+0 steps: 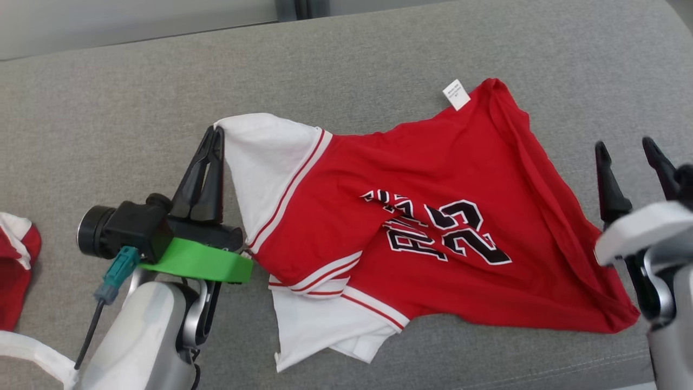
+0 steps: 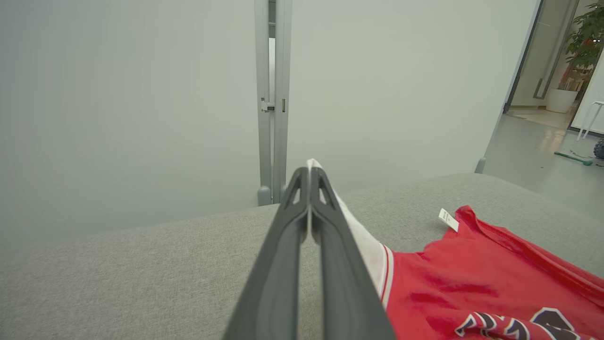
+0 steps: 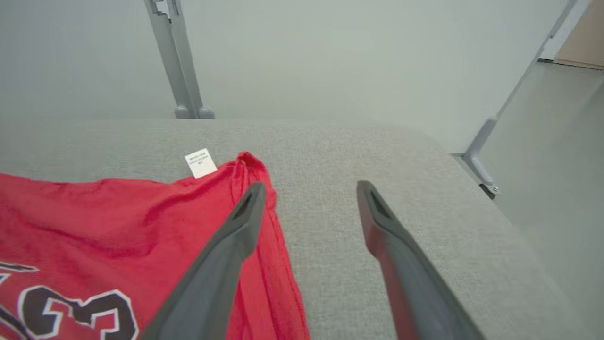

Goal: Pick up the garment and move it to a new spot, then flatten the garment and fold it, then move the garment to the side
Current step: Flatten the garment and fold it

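Observation:
The garment (image 1: 433, 216) is a red jersey with white sleeves and a black number, spread rumpled across the grey cushion (image 1: 346, 70). My left gripper (image 1: 214, 132) is shut on the tip of its white sleeve (image 1: 265, 157), lifting that corner; in the left wrist view the white cloth (image 2: 312, 164) pokes out past the closed gripper (image 2: 309, 172). My right gripper (image 1: 625, 146) stands open just right of the jersey's red edge, nothing between its fingers. In the right wrist view the gripper (image 3: 306, 189) has its left finger over the red hem (image 3: 264, 245) and its right finger over bare cushion.
A white tag (image 1: 456, 94) sticks out at the jersey's far edge. Another red and white cloth (image 1: 16, 271) lies at the far left. Pale panels and a grey post (image 2: 271, 94) stand behind the cushion, whose right end (image 3: 453, 156) drops to the floor.

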